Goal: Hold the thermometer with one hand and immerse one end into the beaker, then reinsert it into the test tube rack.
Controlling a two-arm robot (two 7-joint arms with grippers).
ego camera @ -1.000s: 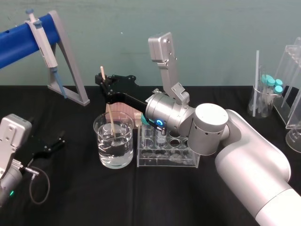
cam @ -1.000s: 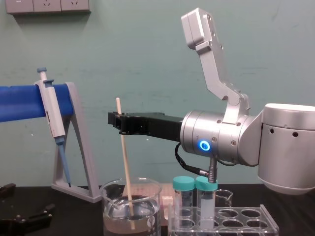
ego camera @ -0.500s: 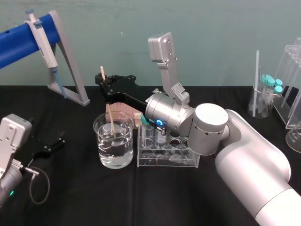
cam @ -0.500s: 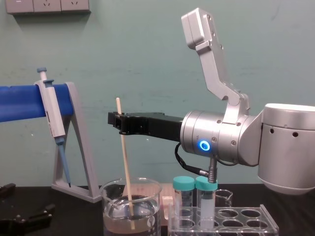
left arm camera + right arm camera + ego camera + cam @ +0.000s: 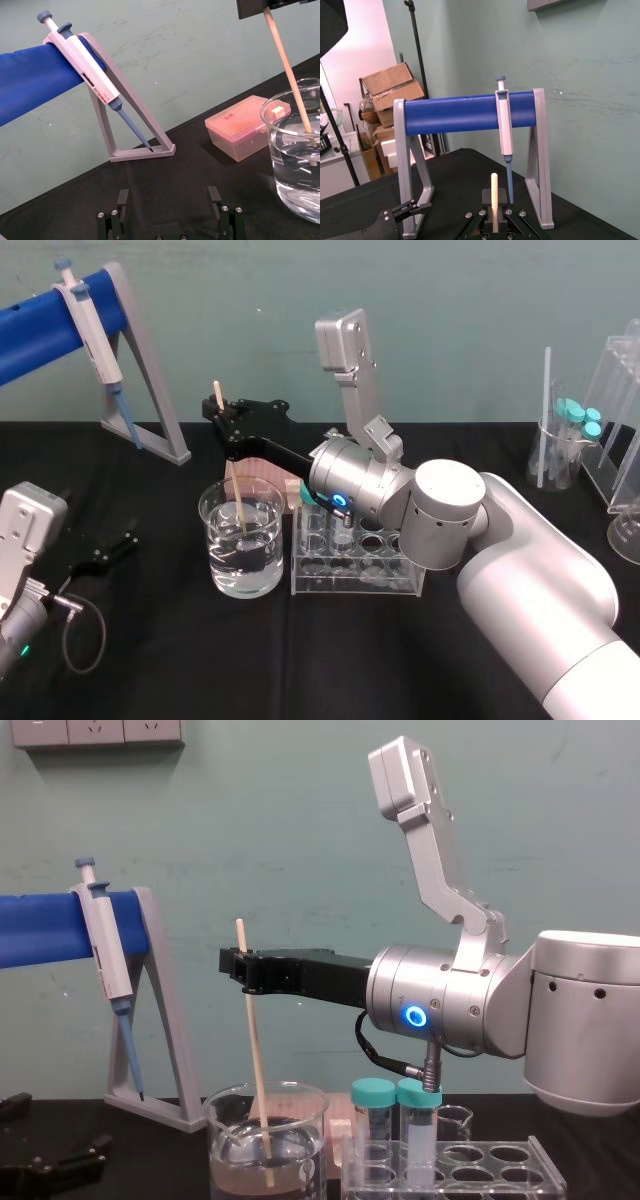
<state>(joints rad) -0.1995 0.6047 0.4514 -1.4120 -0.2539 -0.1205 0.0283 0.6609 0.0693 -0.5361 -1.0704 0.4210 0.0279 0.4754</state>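
The thermometer is a thin cream rod standing almost upright, its lower end dipped in the water of the beaker. My right gripper is shut on its upper part, just above the beaker, with a short stub sticking up past the fingers. From the side, the thermometer leans slightly and the right gripper reaches in from the right. The test tube rack stands right beside the beaker. My left gripper is held open above the table to the left, apart from everything.
A grey angled stand with a blue bar holds a pipette at the back left. An orange tip box sits behind the beaker. Two teal-capped tubes stand in the rack. More glassware is at the far right.
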